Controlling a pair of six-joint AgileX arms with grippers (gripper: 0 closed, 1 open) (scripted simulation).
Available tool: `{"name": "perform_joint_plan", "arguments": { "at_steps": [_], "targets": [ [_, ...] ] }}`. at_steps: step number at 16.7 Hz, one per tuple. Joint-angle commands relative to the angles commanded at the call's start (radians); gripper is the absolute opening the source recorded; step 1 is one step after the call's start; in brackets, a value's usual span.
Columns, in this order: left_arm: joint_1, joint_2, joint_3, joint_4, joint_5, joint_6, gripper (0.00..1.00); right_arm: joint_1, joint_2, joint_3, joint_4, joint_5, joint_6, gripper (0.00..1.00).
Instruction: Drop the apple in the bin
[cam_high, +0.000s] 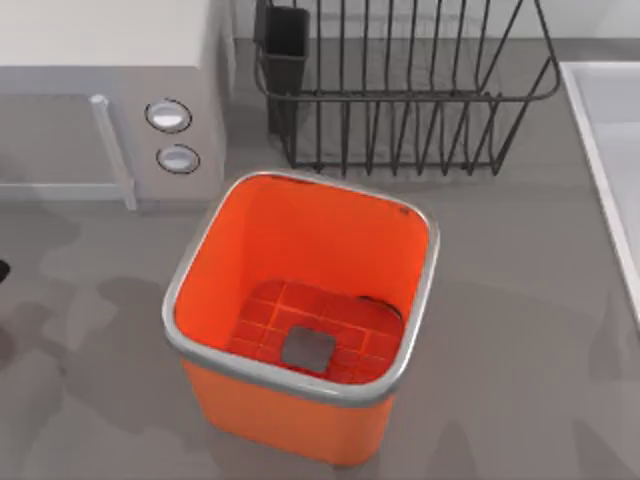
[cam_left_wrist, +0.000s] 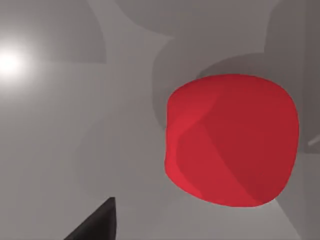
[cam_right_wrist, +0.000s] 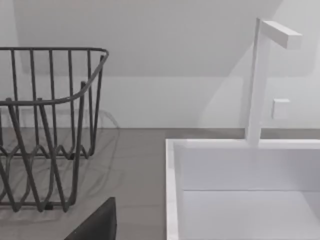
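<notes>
Our left wrist camera looks onto the red apple, close ahead of the left claw on the grey table; we cannot tell whether its fingers touch the fruit, nor whether they are parted. The orange bin stands mid-table before the black wire rack. Our right arm faces the white sink.

A rendered kitchen: a grey surface carrying a wire dish rack, a white sink with faucet, and a knobbed appliance.
</notes>
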Motion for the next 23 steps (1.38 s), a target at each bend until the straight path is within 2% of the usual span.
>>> {"name": "perform_joint_plan", "arguments": {
  "at_steps": [4, 10, 16, 19, 23],
  "targets": [
    [0.013, 0.107, 0.084, -0.057, 0.001, 0.044, 1.0, 0.0, 0.0, 0.0, 0.0, 0.0, 0.0, 1.0],
    [0.008, 0.106, 0.081, -0.054, 0.001, 0.046, 1.0, 0.0, 0.0, 0.0, 0.0, 0.0, 0.0, 1.0],
    [0.001, 0.162, -0.07, 0.127, 0.0, 0.047, 1.0, 0.0, 0.0, 0.0, 0.0, 0.0, 0.0, 1.0],
    [0.012, 0.219, -0.072, 0.2, 0.0, 0.051, 1.0, 0.0, 0.0, 0.0, 0.0, 0.0, 0.0, 1.0],
    [0.015, 0.232, -0.063, 0.213, 0.001, 0.049, 1.0, 0.0, 0.0, 0.0, 0.0, 0.0, 0.0, 1.0]
  ]
}}
